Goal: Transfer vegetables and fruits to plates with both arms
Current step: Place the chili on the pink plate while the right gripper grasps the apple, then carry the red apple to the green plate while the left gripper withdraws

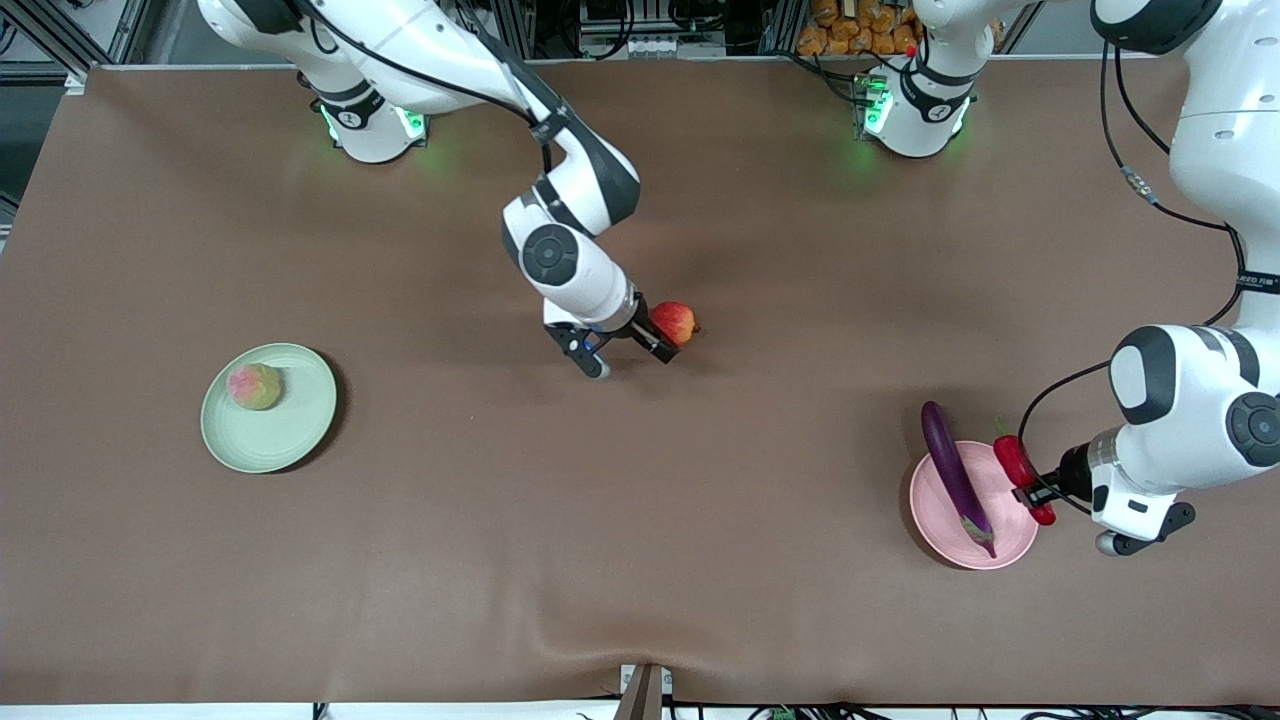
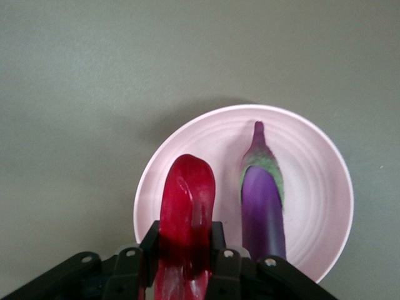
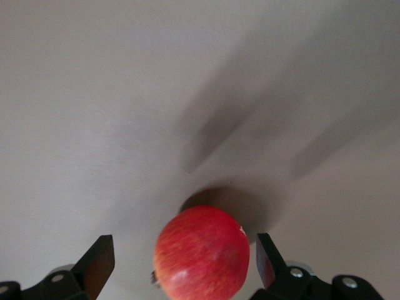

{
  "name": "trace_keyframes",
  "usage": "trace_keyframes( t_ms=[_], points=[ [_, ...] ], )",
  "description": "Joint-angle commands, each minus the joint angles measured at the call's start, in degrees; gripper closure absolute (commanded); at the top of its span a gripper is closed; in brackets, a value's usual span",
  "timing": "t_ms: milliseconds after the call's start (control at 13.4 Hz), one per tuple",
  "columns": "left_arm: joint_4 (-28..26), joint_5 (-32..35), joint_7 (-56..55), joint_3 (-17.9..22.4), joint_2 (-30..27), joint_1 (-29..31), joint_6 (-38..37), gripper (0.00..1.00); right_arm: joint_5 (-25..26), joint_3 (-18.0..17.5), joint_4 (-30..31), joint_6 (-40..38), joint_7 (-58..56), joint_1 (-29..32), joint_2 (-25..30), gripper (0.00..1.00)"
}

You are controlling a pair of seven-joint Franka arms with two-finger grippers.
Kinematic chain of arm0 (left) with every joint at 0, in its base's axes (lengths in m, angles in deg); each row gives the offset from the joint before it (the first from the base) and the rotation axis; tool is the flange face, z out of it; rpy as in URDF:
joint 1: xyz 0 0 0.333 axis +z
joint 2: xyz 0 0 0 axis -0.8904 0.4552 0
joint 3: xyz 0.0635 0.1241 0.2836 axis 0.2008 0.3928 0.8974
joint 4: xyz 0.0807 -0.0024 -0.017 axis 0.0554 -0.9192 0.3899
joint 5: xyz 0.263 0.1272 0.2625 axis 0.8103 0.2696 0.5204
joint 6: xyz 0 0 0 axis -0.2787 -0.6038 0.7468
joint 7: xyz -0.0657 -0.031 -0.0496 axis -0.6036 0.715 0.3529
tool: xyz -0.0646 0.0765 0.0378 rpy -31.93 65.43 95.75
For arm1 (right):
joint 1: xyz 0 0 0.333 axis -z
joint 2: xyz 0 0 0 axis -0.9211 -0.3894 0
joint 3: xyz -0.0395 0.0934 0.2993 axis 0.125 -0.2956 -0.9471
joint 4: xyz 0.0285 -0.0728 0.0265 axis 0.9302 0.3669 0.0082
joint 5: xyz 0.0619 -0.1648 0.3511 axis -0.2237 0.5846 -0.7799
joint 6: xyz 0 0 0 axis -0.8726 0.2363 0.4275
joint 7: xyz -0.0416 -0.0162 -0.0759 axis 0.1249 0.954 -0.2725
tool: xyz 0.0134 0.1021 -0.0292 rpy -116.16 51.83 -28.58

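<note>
My left gripper (image 1: 1030, 488) is shut on the red chili pepper (image 1: 1015, 462) and holds it over the rim of the pale pink plate (image 1: 1010, 525). The left wrist view shows the chili (image 2: 186, 200) clamped between the fingers (image 2: 150, 244) over the plate (image 2: 312, 187). The purple eggplant (image 1: 955, 485) lies on that plate, one end past the rim; it also shows in the left wrist view (image 2: 262, 206). My right gripper (image 1: 632, 355) is open around the red apple-like fruit (image 1: 675, 322) mid-table, fingers (image 3: 100, 262) on either side of the fruit (image 3: 201, 253). The green-yellow fruit (image 1: 254, 386) sits on the pale green plate (image 1: 290, 420).
The brown table cloth (image 1: 500, 520) covers the whole table. The green plate is toward the right arm's end, the pink plate toward the left arm's end. A small bracket (image 1: 642, 690) sits at the table edge nearest the camera.
</note>
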Motion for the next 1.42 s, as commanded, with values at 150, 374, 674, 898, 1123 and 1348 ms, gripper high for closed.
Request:
trace_keyframes(
  t_ms=[150,374,674,898,1123,1348],
  points=[
    [2.01,0.10,0.00,-1.03,-1.49,-0.21,-1.81,0.00,-0.70,0.81,-0.43,7.48,4.22,-5.98,-3.51,0.26],
    [1.83,0.45,0.17,-3.66,-5.88,0.23,-8.12,0.00,-0.08,1.42,-0.34,4.70,3.53,-4.76,-2.73,1.00],
    [2.00,1.06,0.35,-4.46,-16.24,-0.12,-16.83,0.00,2.56,6.25,-3.84,-20.04,-5.75,2.60,4.20,1.00],
    [2.01,0.72,4.11,-6.99,-24.06,0.49,-22.18,0.00,3.51,6.44,-4.38,-36.50,-24.88,15.42,10.00,1.00],
    [2.18,0.36,4.57,-9.28,-29.52,0.23,-30.18,0.00,9.92,6.44,-4.12,-40.58,-40.64,27.11,10.72,1.00],
    [2.18,-0.16,4.74,-12.19,-33.40,0.58,-34.58,0.00,14.41,6.44,-3.77,-39.71,-57.68,37.49,9.58,1.00]
  ],
)
